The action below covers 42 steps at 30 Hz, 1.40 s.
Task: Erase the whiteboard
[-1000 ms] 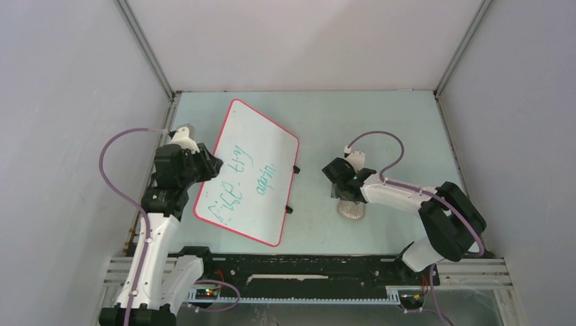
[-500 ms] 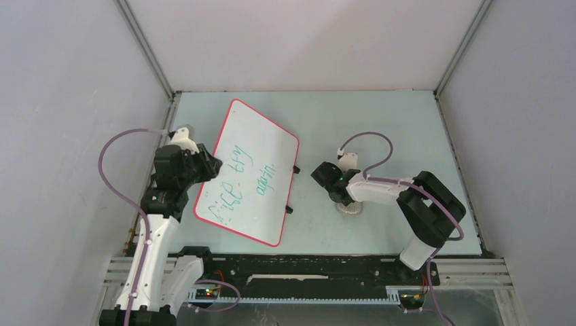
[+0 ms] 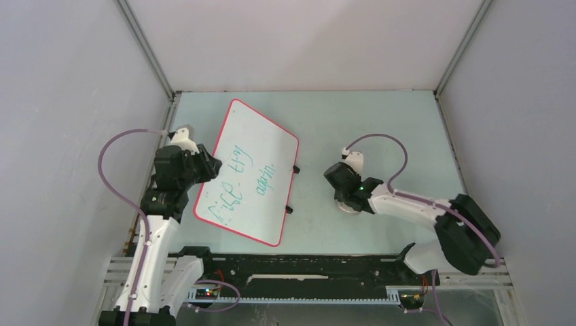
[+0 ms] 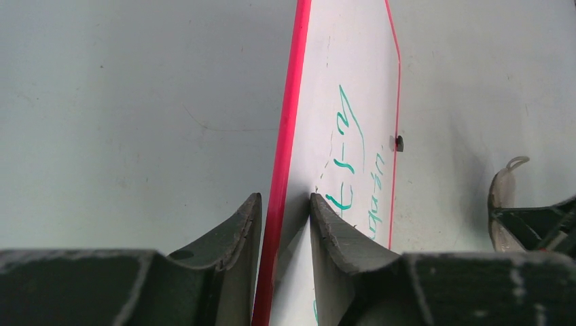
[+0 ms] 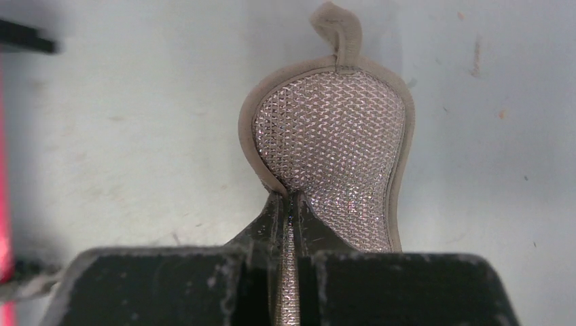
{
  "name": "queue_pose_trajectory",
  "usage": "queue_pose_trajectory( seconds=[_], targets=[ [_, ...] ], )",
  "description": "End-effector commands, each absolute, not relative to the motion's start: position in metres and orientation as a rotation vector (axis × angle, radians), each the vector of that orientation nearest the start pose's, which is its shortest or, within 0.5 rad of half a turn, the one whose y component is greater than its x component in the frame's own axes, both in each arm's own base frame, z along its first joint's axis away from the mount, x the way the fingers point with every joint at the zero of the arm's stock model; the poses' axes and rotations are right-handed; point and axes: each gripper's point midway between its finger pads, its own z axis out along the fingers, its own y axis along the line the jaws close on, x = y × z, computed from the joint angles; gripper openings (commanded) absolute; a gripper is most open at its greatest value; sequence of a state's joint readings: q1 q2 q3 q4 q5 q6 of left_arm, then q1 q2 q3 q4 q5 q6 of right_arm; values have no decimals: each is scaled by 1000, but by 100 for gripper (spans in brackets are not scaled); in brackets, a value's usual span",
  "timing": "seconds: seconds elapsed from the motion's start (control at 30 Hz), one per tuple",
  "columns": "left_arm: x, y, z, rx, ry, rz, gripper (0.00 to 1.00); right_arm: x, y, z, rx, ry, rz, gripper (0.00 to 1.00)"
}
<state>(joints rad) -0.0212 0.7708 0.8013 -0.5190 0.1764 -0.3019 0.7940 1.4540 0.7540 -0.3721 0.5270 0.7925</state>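
Observation:
The whiteboard [image 3: 261, 146], white with a red-pink rim and green handwriting [image 3: 238, 183], lies slanted on the left half of the table. My left gripper [image 3: 207, 166] is shut on its left edge. In the left wrist view my left gripper [image 4: 285, 198] has one finger on each side of the rim of the whiteboard [image 4: 346, 81]. My right gripper [image 3: 346, 198] is to the right of the board, shut on the grey knobbly cloth pad [image 3: 351, 208]. In the right wrist view my right gripper [image 5: 289, 197] pinches a fold of the pad [image 5: 333, 136], which is just off the table.
Two small black clips [image 3: 296, 169] [image 3: 289, 210] stick out from the board's right edge, about a hand's width from the pad. Grey walls close in the table on three sides. A black rail [image 3: 306, 261] runs along the near edge.
My right gripper has shut on the cloth pad, and the right arm has shifted over it. The left gripper and the whiteboard have not moved.

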Motion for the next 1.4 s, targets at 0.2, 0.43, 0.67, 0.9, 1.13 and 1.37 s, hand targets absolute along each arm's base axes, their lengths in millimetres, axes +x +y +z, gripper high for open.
queue_pose_trajectory(
  seconds=[0.2, 0.43, 0.67, 0.9, 1.13, 1.37],
  targets=[
    [260, -32, 217, -178, 2052, -249, 33, 254, 300, 147, -383, 2041, 695, 0],
    [264, -33, 216, -156, 2039, -247, 26, 245, 388, 203, -538, 1930, 898, 0],
    [265, -36, 213, -134, 2044, -261, 10, 199, 468, 255, -698, 1793, 1062, 0],
    [265, -36, 212, -138, 2048, -262, 0, 148, 522, 253, -850, 1759, 1154, 0],
    [265, -36, 211, -151, 2050, -264, 0, 154, 526, 194, -877, 1884, 1020, 0],
    [264, -38, 213, -144, 2041, -279, 0, 164, 522, 151, -876, 1982, 993, 0]
  ],
)
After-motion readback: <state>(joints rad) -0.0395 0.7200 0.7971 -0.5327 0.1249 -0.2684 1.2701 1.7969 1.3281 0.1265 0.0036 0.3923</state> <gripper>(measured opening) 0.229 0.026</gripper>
